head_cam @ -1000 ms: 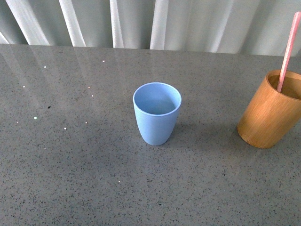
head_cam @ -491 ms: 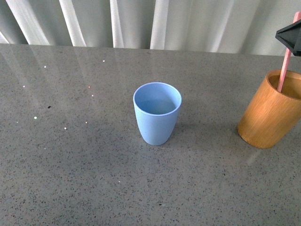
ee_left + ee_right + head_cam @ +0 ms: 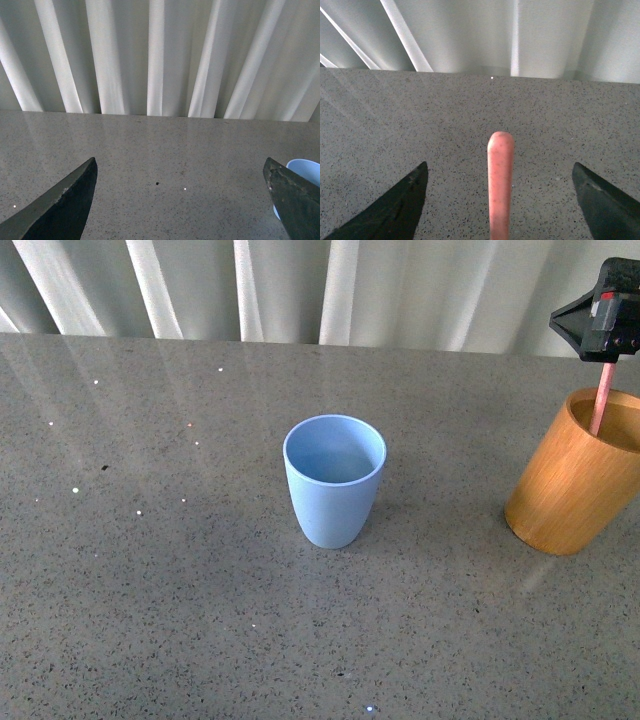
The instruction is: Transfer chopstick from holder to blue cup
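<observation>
Chopstick [image 3: 600, 402] in holder [image 3: 572, 480], right pincer [image 3: 499, 167] now further over its tip

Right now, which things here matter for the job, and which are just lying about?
For the job: chopstick, wooden holder, blue cup, right claw.
Just there: table, curtain, left claw.

a: front view, position?
b: on the robot's body, raised, tilted down across the grey speckled stone tabletop [image 3: 180, 600] toward the white pleated curtain [image 3: 400, 290]; mid range.
a: left wrist view?
b: low over the same tabletop, nearly level, facing the curtain. shares the light-blue plastic tumbler [image 3: 306, 171] with the front view.
a: right wrist view?
b: close to the rounded tip of the pink stick [image 3: 500, 170], facing the curtain. the front view shows that stick too.
</observation>
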Robot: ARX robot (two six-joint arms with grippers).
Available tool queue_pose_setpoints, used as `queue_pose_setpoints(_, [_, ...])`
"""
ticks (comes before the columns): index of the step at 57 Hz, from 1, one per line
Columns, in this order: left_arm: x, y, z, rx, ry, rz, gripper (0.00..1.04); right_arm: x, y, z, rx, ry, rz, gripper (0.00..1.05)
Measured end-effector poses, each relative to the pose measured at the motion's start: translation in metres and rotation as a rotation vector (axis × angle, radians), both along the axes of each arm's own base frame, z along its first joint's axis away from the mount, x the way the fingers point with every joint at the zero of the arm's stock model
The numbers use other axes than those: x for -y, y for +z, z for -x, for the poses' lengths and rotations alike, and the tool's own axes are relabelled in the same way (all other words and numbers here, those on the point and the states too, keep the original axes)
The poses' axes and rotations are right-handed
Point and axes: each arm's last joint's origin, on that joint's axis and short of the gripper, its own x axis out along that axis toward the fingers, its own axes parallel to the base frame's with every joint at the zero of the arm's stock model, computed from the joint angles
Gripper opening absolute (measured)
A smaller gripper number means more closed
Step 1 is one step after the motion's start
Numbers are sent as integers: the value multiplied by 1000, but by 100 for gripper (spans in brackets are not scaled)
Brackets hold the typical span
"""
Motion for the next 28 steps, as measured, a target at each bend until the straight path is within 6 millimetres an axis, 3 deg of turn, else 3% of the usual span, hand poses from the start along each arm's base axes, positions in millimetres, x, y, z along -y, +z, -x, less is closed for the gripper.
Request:
queue_pose_setpoints(17, [0, 0, 0, 0, 0, 0, 98, -8, 1, -2, 3, 21, 1, 31])
queue_pose_setpoints(28, [0, 0, 0, 0, 0, 0, 98, -11, 15, 1, 35, 33, 14, 2])
